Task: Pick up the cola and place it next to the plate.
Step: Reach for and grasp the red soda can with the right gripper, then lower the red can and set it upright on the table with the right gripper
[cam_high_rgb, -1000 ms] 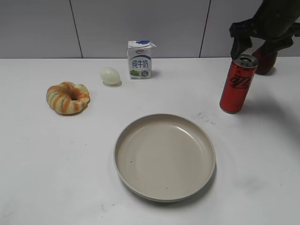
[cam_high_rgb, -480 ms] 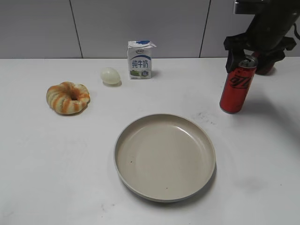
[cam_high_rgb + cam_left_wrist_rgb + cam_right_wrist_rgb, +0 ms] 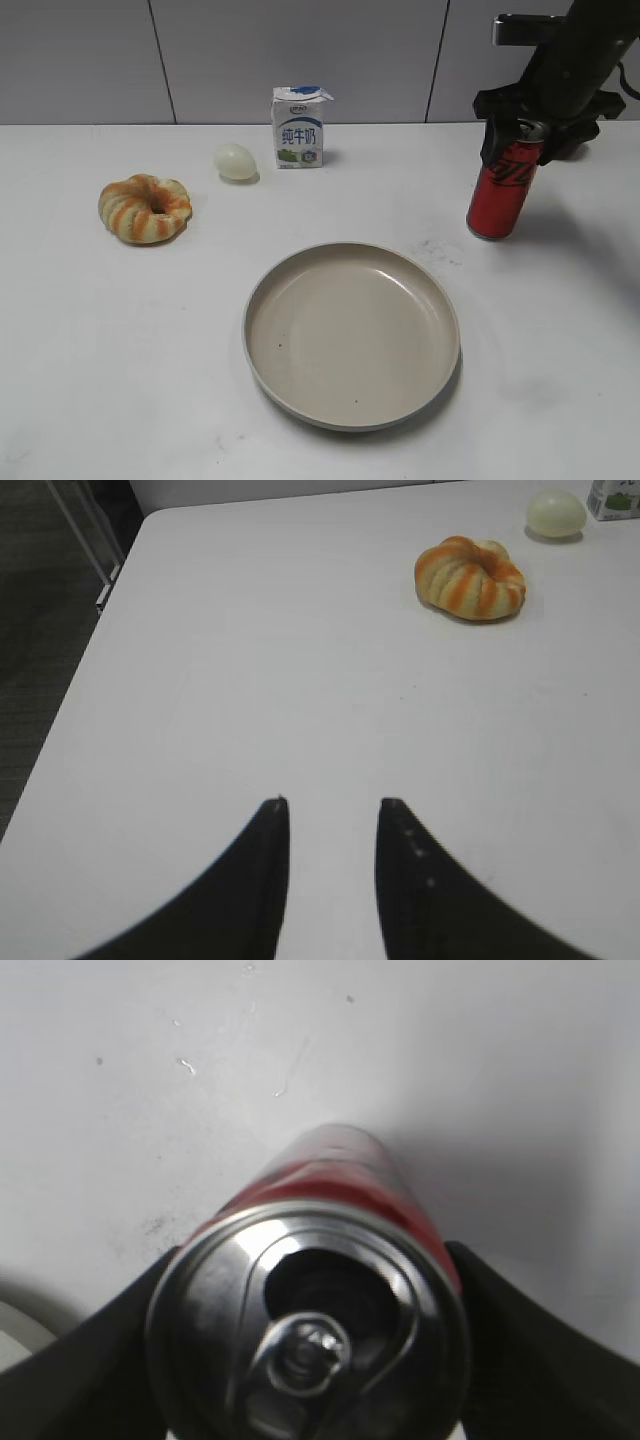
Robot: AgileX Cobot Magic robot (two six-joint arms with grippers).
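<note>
The cola (image 3: 497,190), a tall slim red can with a silver top, stands on the table at the right, just beyond the plate's far right rim. My right gripper (image 3: 527,135) has come down over its top, with a black finger pressed on each side of the can. In the right wrist view the silver top and pull tab (image 3: 305,1345) fill the space between the fingers. The large beige plate (image 3: 352,405) lies empty in the middle foreground. My left gripper (image 3: 330,810) is open and empty over bare table at the left.
A striped orange ring of bread (image 3: 145,208) lies at the left, and it also shows in the left wrist view (image 3: 470,577). A pale egg (image 3: 235,161) and a white-blue milk carton (image 3: 299,127) stand at the back. The table's left edge (image 3: 95,650) is near my left gripper.
My right gripper has dropped from above the cola to around its top. The can now leans a little more to the right. The left arm has not moved.
</note>
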